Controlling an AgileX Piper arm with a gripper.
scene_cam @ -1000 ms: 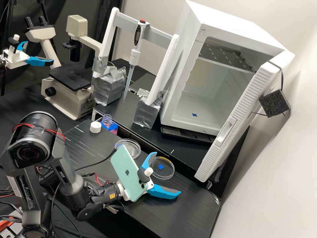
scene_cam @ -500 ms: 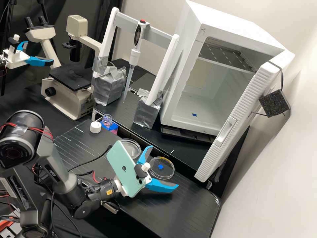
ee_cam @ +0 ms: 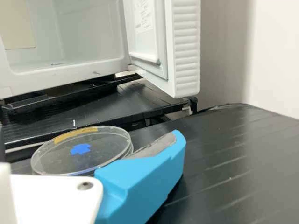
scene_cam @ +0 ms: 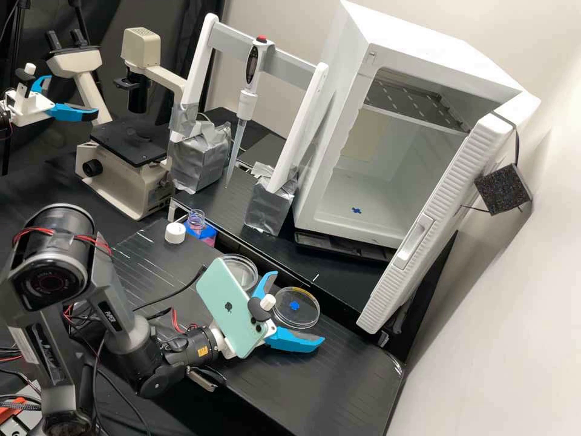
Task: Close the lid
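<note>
The gripper (scene_cam: 298, 310) stands open in the high view, its blue fingers spread on either side of the near part of a clear round dish (scene_cam: 295, 307) with a blue cross mark. No object is held. A second clear dish (scene_cam: 243, 270) lies farther left, partly hidden by the phone mounted on the wrist. In the wrist view the gripper (ee_cam: 88, 140) shows one blue finger clearly, close beside the marked dish (ee_cam: 84, 150); whether they touch, I cannot tell. Which of the clear round pieces is a lid is unclear.
A white cap (scene_cam: 175, 232) and a bottle in a blue holder (scene_cam: 203, 230) stand at the bench's back left. Behind are a pipette (scene_cam: 245, 97) on its stand, a microscope (scene_cam: 124, 163) and a white incubator (scene_cam: 339, 194) with its door (scene_cam: 423, 236) swung open.
The gripper has shifted slightly to the left and back over the bench, its fingers still apart. The arm's elbow swung left and then partly back right. Both dishes have stayed put.
</note>
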